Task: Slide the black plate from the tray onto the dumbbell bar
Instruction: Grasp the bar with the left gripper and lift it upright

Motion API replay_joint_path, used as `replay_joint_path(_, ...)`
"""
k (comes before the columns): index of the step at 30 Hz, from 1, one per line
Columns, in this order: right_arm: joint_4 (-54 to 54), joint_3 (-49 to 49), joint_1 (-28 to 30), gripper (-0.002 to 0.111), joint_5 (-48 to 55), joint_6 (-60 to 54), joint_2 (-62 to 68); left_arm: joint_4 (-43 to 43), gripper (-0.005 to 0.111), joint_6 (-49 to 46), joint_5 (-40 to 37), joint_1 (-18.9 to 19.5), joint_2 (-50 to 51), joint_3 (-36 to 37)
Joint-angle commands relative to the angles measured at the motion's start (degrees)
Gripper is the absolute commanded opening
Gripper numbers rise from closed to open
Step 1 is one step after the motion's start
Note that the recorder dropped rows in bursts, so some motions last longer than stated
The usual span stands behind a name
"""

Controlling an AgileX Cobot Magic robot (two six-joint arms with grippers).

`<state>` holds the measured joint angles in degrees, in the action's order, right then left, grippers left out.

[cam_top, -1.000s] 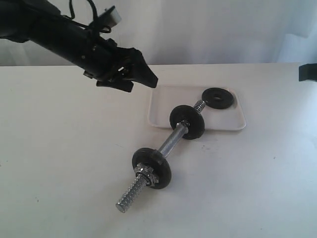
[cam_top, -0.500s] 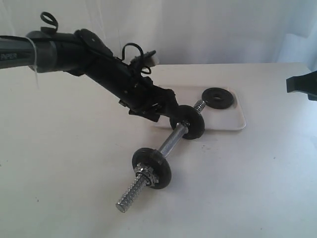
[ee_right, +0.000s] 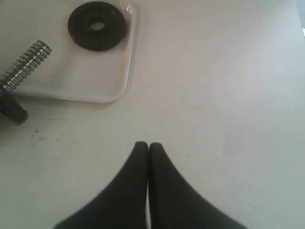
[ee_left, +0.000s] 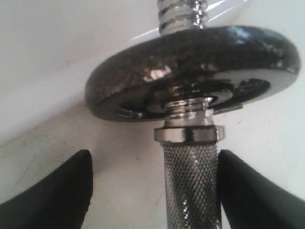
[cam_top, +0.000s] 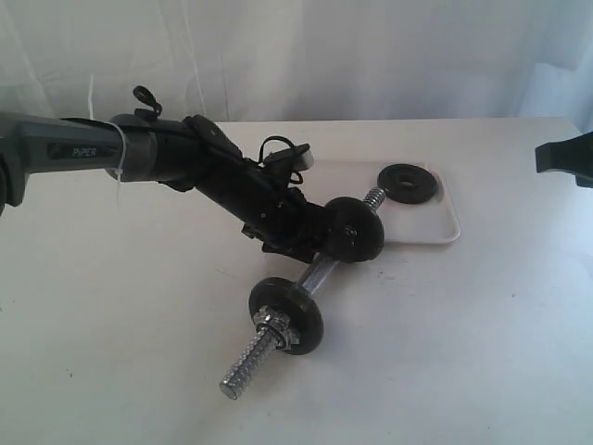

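The black plate (cam_top: 408,182) (ee_right: 97,25) lies flat in the far corner of the white tray (cam_top: 435,227) (ee_right: 71,81). The dumbbell bar (cam_top: 318,272) rests slantwise on the table. Its far threaded end (ee_right: 24,67) reaches over the tray, with one black disc (cam_top: 357,230) beside the tray's edge. Another disc (cam_top: 287,313) and the star nut (cam_top: 275,324) sit near the front end. My left gripper (cam_top: 320,243) (ee_left: 155,157) is open and straddles the knurled bar (ee_left: 190,186) just under the far disc (ee_left: 190,67). One finger (ee_left: 252,191) touches the bar. My right gripper (ee_right: 148,145) is shut and empty over bare table.
The right arm (cam_top: 565,158) shows only at the right edge of the exterior view. The left arm (cam_top: 167,158) stretches across the table's left half. A white curtain hangs behind the table.
The left arm has come down and to the right, from above the table to the bar beside the far disc. The right arm has barely moved on the right.
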<state>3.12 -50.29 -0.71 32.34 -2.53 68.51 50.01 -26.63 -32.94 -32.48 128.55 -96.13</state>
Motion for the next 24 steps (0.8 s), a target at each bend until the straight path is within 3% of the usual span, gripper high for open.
replay_joint_path(1, 0.0, -0.4, 0.0, 0.000, -0.8, -0.3, 0.0, 1.3, 0.074, -0.3, -5.1, -0.2, -0.2, -1.3)
replay_joint_path(9, 0.0, -0.4, 0.0, 0.000, -0.8, -0.3, 0.0, 0.8, 0.073, -0.2, -6.6, -0.2, -0.1, -1.3)
replay_joint_path(14, 0.0, -0.4, 0.0, 0.000, -0.8, -0.3, 0.0, 0.8, 0.066, -0.2, -6.5, -0.5, -0.1, -1.3)
replay_joint_path(24, 0.0, -0.4, 0.0, 0.000, -0.8, -0.3, 0.0, -4.3, 0.066, 4.5, 0.2, -3.2, -0.1, -1.3)
